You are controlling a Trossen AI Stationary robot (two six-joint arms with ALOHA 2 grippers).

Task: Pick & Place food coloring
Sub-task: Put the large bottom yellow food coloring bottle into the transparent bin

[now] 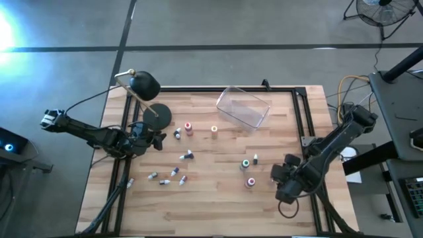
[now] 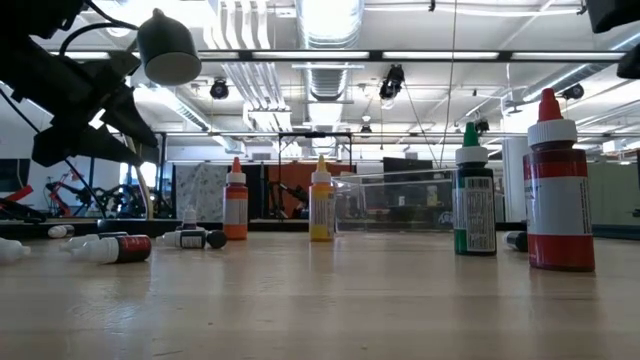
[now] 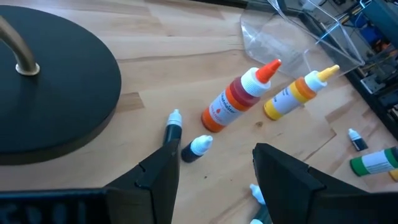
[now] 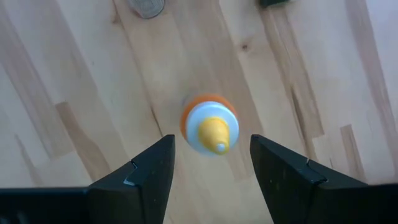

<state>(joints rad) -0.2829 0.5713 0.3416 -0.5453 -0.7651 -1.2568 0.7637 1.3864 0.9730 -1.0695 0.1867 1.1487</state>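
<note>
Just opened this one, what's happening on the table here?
Two robot arms work over a wooden table scattered with food coloring bottles, some upright, some lying down. The right hand is open, straight above an upright orange bottle with a yellow tip. The left hand is open too, beside the lamp base, facing the small bottles lying ahead. Neither holds anything, and the clear tub looks empty.

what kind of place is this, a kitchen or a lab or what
Most likely a robotics lab or workshop, not a kitchen. The low view shows an open industrial ceiling with exposed silver ducts and strip lights. The pale wooden table sits on a bare concrete floor, with a standing fan nearby.
</note>
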